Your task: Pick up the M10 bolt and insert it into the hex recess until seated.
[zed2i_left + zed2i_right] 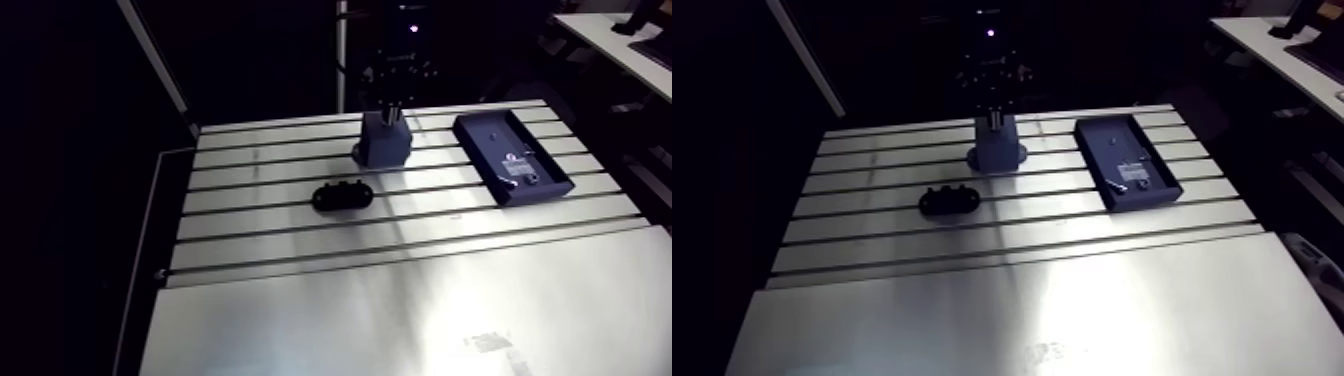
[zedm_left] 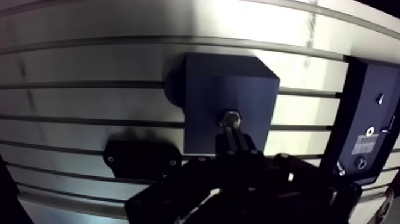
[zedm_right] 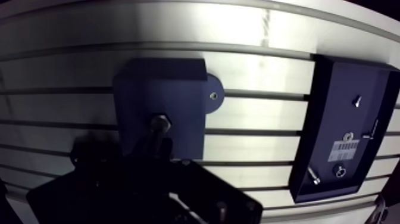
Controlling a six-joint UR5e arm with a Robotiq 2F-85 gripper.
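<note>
The slotted table carries three items, all in its far half. A dark blue tray lies to one side of the work area and holds a white label and several loose screws; it is well apart from the gripper's line of approach. The dark blue block stands upright on a round foot near the table's middle slots, between the tray and a black oval part, which lies flat just beside the block on the near side and does not touch it. The gripper hangs directly above the block, fingers drawn close together and clamped on the shank of the bolt. The bolt points head first at the block's top face, and its hex head sits at the recess there. Whether the head is fully seated cannot be told from these views. Nothing stands between the gripper and the block
</note>
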